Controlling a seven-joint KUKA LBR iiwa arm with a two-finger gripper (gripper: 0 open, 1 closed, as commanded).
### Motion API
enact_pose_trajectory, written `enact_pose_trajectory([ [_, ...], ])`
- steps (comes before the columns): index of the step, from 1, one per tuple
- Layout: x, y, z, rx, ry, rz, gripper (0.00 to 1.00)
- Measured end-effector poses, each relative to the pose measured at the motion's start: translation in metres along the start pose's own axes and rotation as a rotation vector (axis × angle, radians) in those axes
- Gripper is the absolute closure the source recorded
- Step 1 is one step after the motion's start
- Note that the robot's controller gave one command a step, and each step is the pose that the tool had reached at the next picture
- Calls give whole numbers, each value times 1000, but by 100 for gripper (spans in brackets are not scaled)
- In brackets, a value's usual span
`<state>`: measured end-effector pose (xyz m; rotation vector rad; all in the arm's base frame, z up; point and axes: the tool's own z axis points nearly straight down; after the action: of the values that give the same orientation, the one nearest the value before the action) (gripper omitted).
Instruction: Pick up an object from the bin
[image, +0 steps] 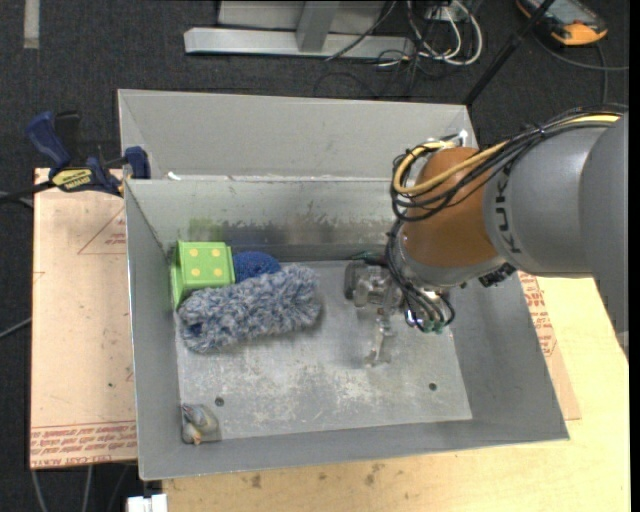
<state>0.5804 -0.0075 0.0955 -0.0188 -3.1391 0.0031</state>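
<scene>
A grey sheet-metal bin (300, 400) with sloping walls holds a handful of loose things, all gathered on its left side. In the near left corner lies a small grey-and-tan lump (199, 424), too small to identify, well apart from everything else. Toward the far left stands a bright green block with yellow dots on its top face (206, 266), close against the left wall. Just right of it, a dark blue rounded object (256, 263) peeks out from behind a long fluffy blue-and-white duster-like bundle (252, 308), which lies across the floor touching the green block's near edge.

Right of centre, the gripper (378, 350) of the grey KUKA arm (570, 200) points down at a bare patch of the bin floor, its tip at or just above the metal. Nothing is seen in its grasp, and whether it is spread or pressed together cannot be told from this angle. The fluffy bundle is the nearest thing to it, lying to its left with a clear strip of floor between them. Above the gripper sits the wrist's orange cover (447, 215), looped with yellow and black cables (420, 165), the arm reaching in from the right.
</scene>
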Motion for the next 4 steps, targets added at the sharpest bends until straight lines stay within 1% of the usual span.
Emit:
enact_pose_trajectory([
  [1, -22, 35, -35, -3, 4, 52, 0],
  [2, -42, 41, -57, -5, -17, 57, 0],
  [3, -41, 90, -7, -1, -6, -63, 0],
  [4, -54, 116, 24, -3, -5, 106, 100],
])
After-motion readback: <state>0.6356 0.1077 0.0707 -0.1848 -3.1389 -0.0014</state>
